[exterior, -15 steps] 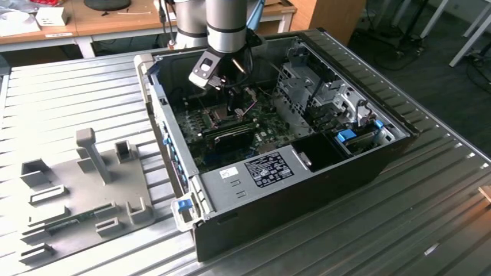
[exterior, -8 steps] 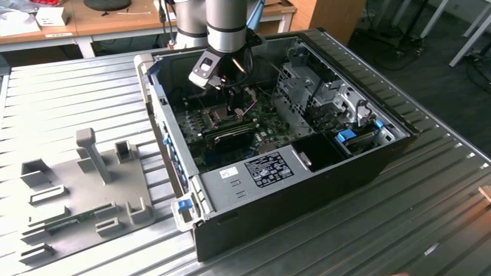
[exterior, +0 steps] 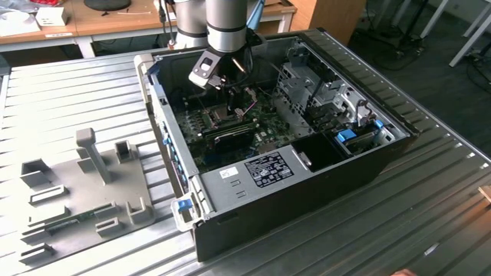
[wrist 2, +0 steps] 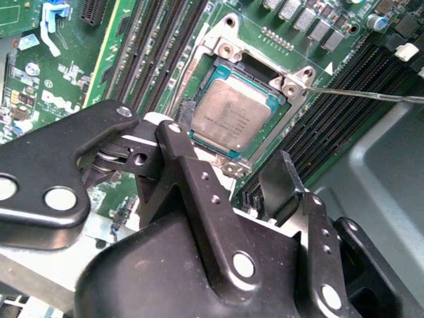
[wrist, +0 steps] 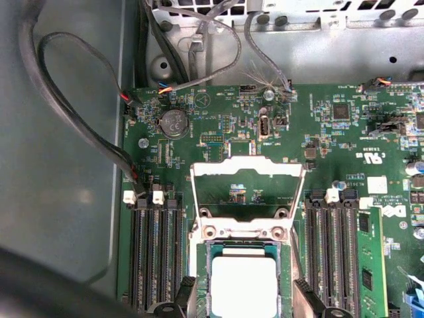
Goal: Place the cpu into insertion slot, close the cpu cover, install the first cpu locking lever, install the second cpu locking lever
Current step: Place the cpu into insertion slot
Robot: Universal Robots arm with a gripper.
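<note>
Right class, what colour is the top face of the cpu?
The cpu is dull silver-grey on top, clearest in the second wrist view.

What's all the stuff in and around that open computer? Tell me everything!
computer case: one, black and grey, open, lying on the ribbed metal table
circuit board: one, green, inside the case
cpu: one, silver-grey, lying in the insertion slot
cpu cover: one, shiny metal, standing open beside the slot
memory slots: several, black, on both sides of the slot
coin battery: one, silvery, on the board
cables: a few, black, along the case wall
holder plate: one, grey, on the table at the exterior view's left
gripper: one, black, open, fingers either side of the cpu
</note>
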